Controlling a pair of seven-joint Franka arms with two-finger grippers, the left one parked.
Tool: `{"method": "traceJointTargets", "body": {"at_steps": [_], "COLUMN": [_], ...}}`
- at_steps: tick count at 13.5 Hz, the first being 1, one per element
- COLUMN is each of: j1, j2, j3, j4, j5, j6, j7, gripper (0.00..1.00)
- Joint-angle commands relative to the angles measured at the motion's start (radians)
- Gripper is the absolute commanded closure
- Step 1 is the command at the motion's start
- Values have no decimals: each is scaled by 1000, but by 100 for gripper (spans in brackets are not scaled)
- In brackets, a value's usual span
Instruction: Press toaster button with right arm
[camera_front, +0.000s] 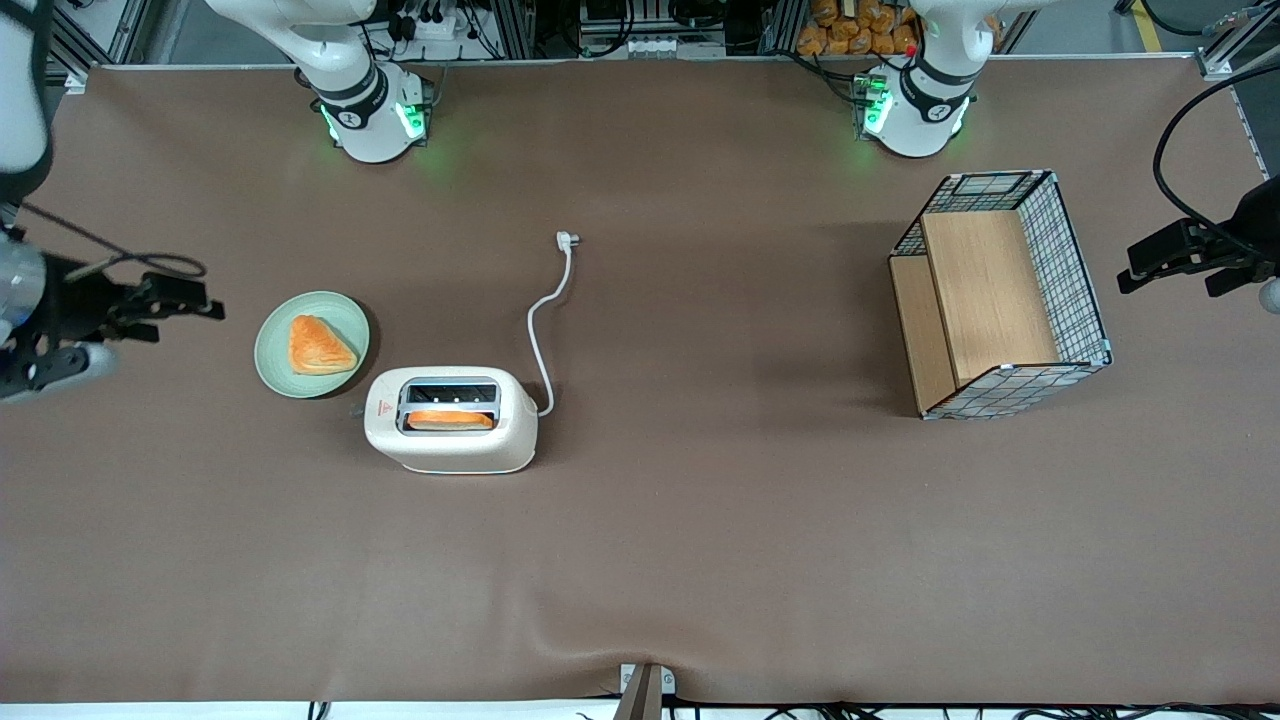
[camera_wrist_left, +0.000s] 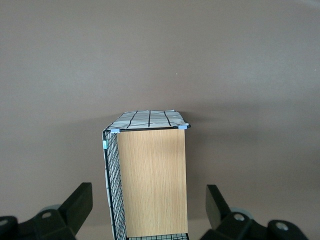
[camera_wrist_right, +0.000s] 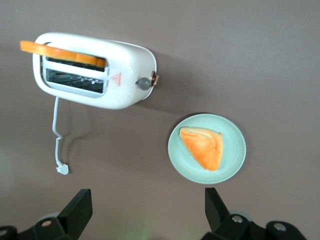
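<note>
Toaster (camera_front: 452, 420) nearest camera, toaster button (camera_wrist_right: 144, 83) unpressed; gripper (camera_front: 150, 305) fingers apart, well clear toward working arm's end

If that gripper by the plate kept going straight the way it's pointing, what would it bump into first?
Probably bare table. The open gripper hangs above the table, looking down on the plate and toaster; its fingers frame bare cloth short of both. Depth is hard to judge, so this is a guess.
</note>
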Motion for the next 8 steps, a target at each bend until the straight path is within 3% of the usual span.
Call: {"method": "traceJointTargets", "body": {"at_steps": [1,3,8], "j1": [9,-1,-41], "j2": [-50,-50,-79], "j3": [-2,-5,-28], "j4": [-61,-36,60], "j5": [-44,-92,-92], "j6": [12,-2,-69], "j7": [29,32,32], "gripper": [0,0,0]}}
